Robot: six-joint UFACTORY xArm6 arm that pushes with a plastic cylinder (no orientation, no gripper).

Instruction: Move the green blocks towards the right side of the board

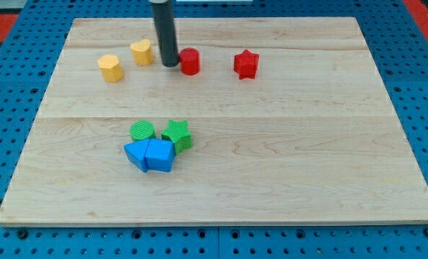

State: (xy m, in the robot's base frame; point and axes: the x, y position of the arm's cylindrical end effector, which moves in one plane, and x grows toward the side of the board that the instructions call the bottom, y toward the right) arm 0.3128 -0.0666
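- My tip (170, 65): a plain rod end with no claw to spread or pinch; touching the red cylinder (190, 61) on its left side, just right of the yellow heart block (142, 52).
- Green cylinder (142, 131), green star (177, 134): side by side, left of board (307, 165) centre, touching two blue blocks (150, 155) below.
- Yellow hexagonal block (110, 67), red star (246, 64): upper row.

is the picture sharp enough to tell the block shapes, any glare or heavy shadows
Camera view: sharp and evenly lit, no glare on the board; soft shadows only. The green star and red star read clearly; my tip sits just left of the red cylinder.
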